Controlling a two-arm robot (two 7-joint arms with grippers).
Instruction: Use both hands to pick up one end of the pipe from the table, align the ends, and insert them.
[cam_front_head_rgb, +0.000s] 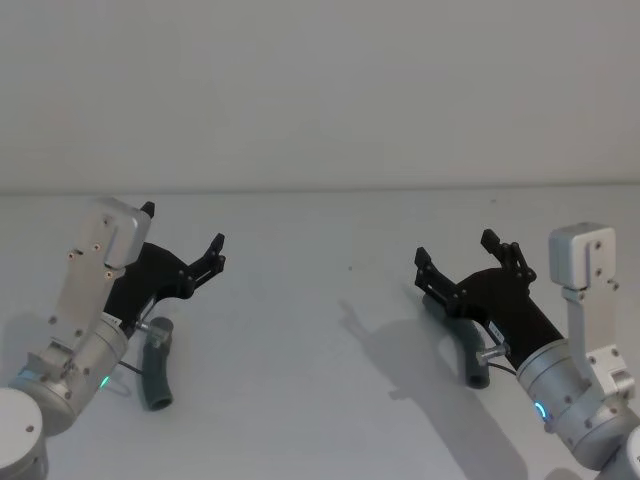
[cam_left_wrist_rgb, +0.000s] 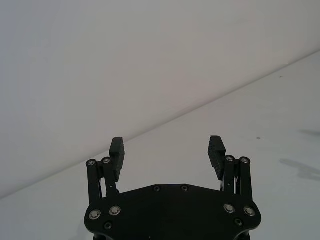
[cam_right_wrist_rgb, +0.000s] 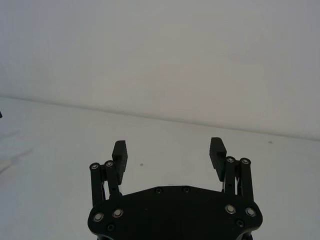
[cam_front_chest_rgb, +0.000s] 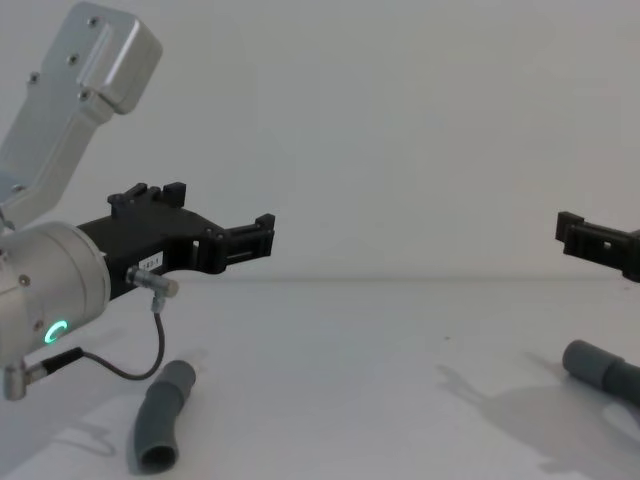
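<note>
Two grey lengths of the pipe lie on the white table (cam_front_head_rgb: 320, 340). A short curved one (cam_front_head_rgb: 155, 372) rests at the left, its hollow end facing me (cam_front_chest_rgb: 160, 420). The other (cam_front_head_rgb: 463, 348) lies at the right, partly under my right arm, and its round cuff end (cam_front_chest_rgb: 598, 366) shows in the chest view. My left gripper (cam_front_head_rgb: 182, 232) hovers open above and just beyond the left piece, holding nothing (cam_left_wrist_rgb: 167, 150). My right gripper (cam_front_head_rgb: 457, 252) hovers open over the far part of the right piece, also holding nothing (cam_right_wrist_rgb: 169, 152).
A white wall stands behind the table's far edge (cam_front_head_rgb: 320, 190). A thin black cable (cam_front_chest_rgb: 140, 372) loops down from my left wrist close to the left pipe piece. Bare table surface lies between the two arms.
</note>
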